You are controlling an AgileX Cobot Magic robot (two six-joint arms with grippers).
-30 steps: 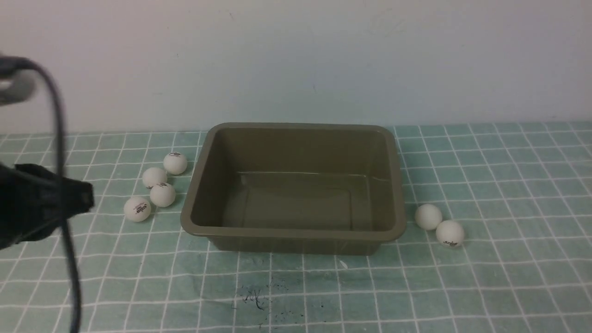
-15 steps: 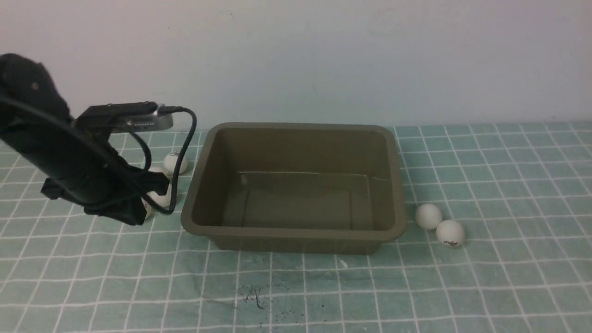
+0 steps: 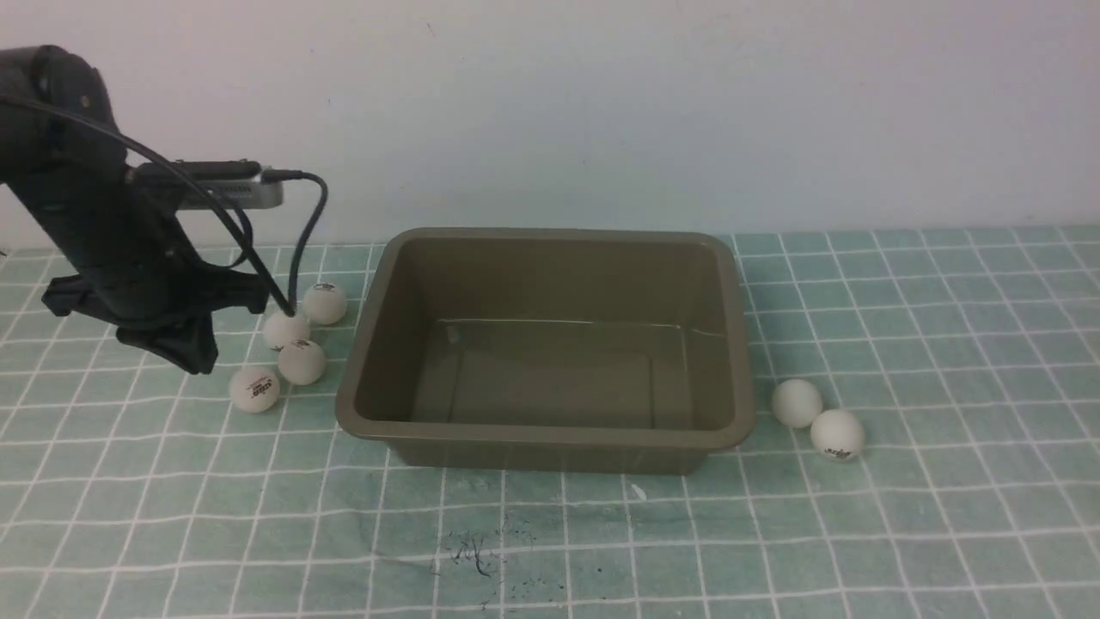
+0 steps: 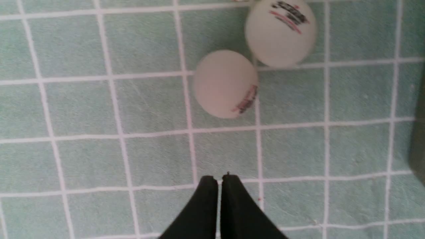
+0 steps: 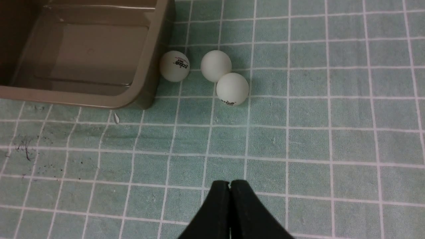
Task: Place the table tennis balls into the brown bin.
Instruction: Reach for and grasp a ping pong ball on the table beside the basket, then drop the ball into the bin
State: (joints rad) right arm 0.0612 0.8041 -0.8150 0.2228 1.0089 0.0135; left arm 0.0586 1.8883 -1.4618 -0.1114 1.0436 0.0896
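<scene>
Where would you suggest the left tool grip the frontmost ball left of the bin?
Probably across its widest middle, from straight above, closing on its left and right sides: the frontmost ball is a sphere on flat cloth, with a neighbour close at its right rear. The left tool is shut, so open it first.

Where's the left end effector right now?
Front view: on the robot's left, the left end effector hangs shut just left of the four table tennis balls clustered beside the brown bin, holding nothing.
</scene>
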